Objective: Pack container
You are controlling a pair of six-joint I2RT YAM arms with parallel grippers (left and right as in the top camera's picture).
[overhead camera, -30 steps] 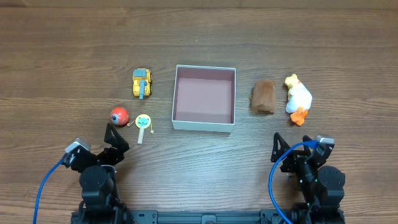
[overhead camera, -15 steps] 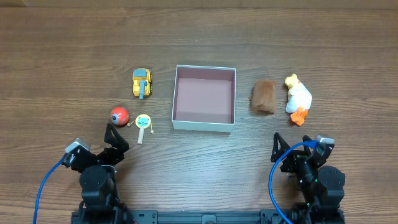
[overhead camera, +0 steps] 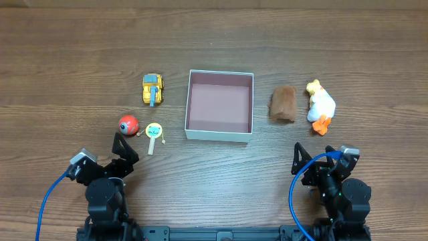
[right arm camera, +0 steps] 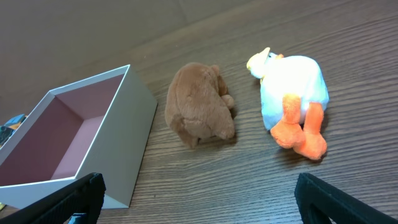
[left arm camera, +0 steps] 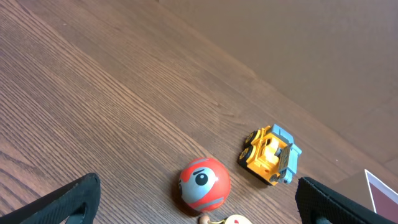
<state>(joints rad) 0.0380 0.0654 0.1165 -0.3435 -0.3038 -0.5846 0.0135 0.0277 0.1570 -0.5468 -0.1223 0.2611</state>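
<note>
Overhead and wrist views, read from the near edge of the table (overhead camera: 214, 40) outward. Your two arms sit at the near edge, one toward each near corner. The left fingers (left arm camera: 68, 202) are spread wide with nothing between them, and the right fingers (right arm camera: 62, 202) are spread the same way, likewise holding nothing.

Just beyond the left fingers lies the red ball (overhead camera: 128, 124), with a face printed on it. The paddle toy (overhead camera: 154, 132) is close beside the ball on the side toward the table's middle, its handle pointing to the near edge. Farther out on the left half stands the yellow toy truck (overhead camera: 153, 90), apart from both.

The container (overhead camera: 219, 134) rests at the middle of the table, about midway between the left and right edges, its white walls upright and its pink-mauve floor open to view. None of the toys touches it.

On the right half, level with the container, the brown plush (overhead camera: 283, 104) lies near the container's right wall. The duck plush (overhead camera: 320, 106), white with orange feet, lies just beside it toward the right edge.
</note>
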